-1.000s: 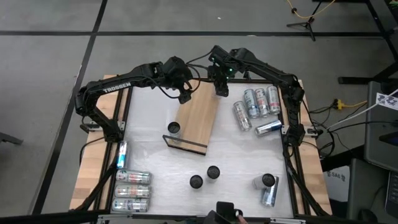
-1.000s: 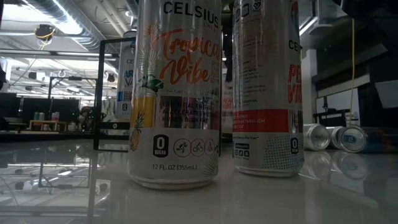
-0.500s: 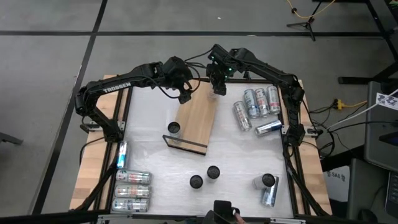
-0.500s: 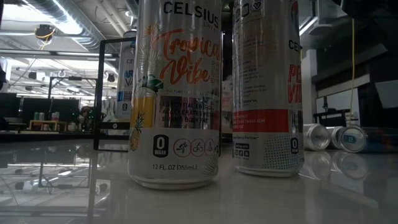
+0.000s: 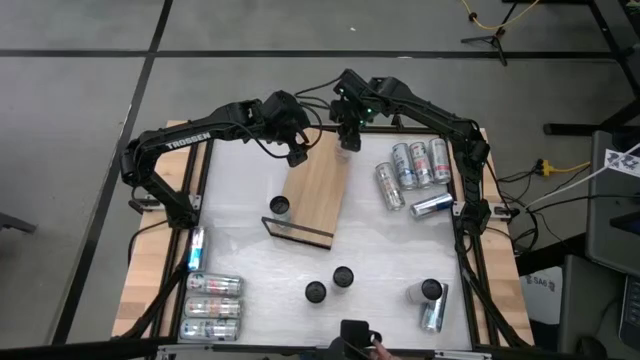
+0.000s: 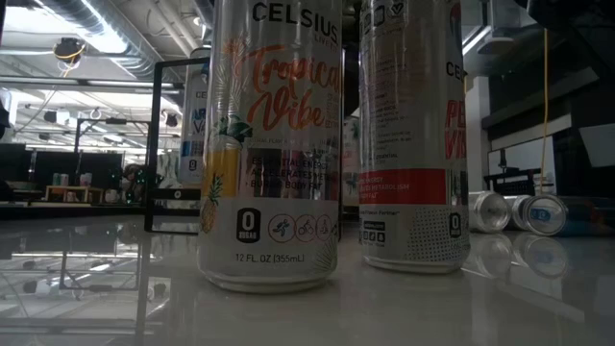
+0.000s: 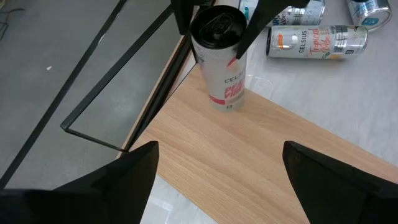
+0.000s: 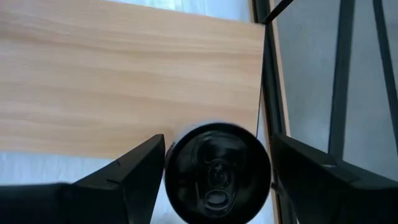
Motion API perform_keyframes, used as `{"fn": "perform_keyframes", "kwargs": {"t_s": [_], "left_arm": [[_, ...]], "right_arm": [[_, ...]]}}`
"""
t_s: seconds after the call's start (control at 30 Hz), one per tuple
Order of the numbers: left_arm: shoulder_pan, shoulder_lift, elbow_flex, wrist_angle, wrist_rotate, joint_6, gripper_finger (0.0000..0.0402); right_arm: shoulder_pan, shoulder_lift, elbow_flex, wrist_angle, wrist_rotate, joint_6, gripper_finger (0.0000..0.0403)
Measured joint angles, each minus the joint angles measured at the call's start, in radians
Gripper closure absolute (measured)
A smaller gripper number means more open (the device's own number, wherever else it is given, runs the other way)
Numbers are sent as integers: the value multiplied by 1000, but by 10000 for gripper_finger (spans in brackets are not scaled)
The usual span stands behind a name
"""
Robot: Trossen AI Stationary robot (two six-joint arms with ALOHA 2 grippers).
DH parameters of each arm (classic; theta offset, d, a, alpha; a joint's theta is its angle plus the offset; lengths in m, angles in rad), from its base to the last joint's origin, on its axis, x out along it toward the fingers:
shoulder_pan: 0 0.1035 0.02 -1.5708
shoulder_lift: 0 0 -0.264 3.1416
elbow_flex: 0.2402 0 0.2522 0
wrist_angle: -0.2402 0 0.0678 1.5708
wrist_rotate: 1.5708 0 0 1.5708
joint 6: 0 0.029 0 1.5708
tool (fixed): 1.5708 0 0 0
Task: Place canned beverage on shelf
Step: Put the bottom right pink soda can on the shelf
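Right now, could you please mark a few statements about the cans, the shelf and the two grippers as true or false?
1. The right gripper is closed on an upright can standing at one end of the shelf. True.
2. The left gripper holds a can. False: it is open and empty, over the shelf.
3. A second can stands upright near the shelf's other end. True.
4. The cans beside the right arm all stand upright. False: they lie on their sides on the table.
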Motion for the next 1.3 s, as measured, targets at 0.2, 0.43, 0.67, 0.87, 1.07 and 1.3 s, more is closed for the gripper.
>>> {"fn": "perform_keyframes", "kwargs": {"t_s": [0.2, 0.43, 0.67, 0.87, 1.07, 1.3], "left_arm": [[0, 0, 0, 0, 0, 0, 66], [0, 0, 0, 0, 0, 0, 66], [0, 0, 0, 0, 0, 0, 66], [0, 0, 0, 0, 0, 0, 66], [0, 0, 0, 0, 0, 0, 66], [0, 0, 0, -4, 0, 0, 66]], "right_arm": [[0, 0, 0, 24, 0, 0, 116], [0, -3, 0, 24, 0, 0, 116], [0, -5, 77, -51, 0, 0, 116], [0, -23, 140, -162, -26, 0, 116], [0, -63, 140, -331, -122, -1, 116], [0, -123, 82, -373, -269, 0, 116]]}}
